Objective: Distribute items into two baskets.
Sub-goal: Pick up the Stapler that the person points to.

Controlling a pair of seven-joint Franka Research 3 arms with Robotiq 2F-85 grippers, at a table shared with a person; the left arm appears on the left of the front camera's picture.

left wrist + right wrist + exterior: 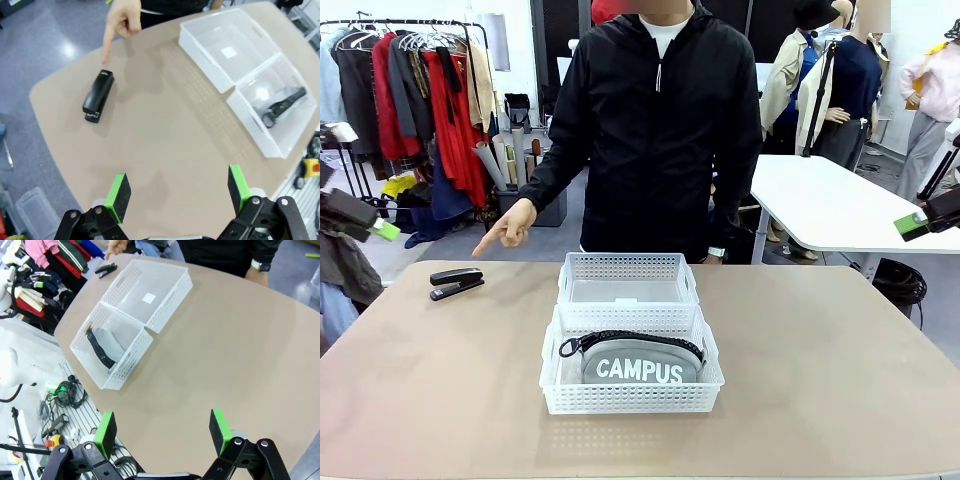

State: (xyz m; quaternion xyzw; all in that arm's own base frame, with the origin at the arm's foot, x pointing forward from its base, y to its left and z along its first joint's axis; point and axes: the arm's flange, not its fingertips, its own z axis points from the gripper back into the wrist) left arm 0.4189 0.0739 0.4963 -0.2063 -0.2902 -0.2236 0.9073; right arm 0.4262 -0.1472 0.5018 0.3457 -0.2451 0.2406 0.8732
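Front view: I see the grey CAMPUS pouch (pixel 638 362) lying in the near basket (pixel 630 398), with the far basket (pixel 628 266) touching it at its twelve o'clock. The black stapler (pixel 456 283) sits on the table (pixel 820 380) at ten o'clock from the baskets, well apart, and the person's hand (pixel 510 226) points down at it. On the wrist views, my left gripper (pixel 180 192) and right gripper (pixel 162 432) hang above the table, fingers wide apart, holding nothing.

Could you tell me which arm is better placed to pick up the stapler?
Left. The stapler lies on the left side of the table, under the person's pointing hand, and the open left gripper hovers on that side, facing it. The right gripper is across the baskets, farther away.
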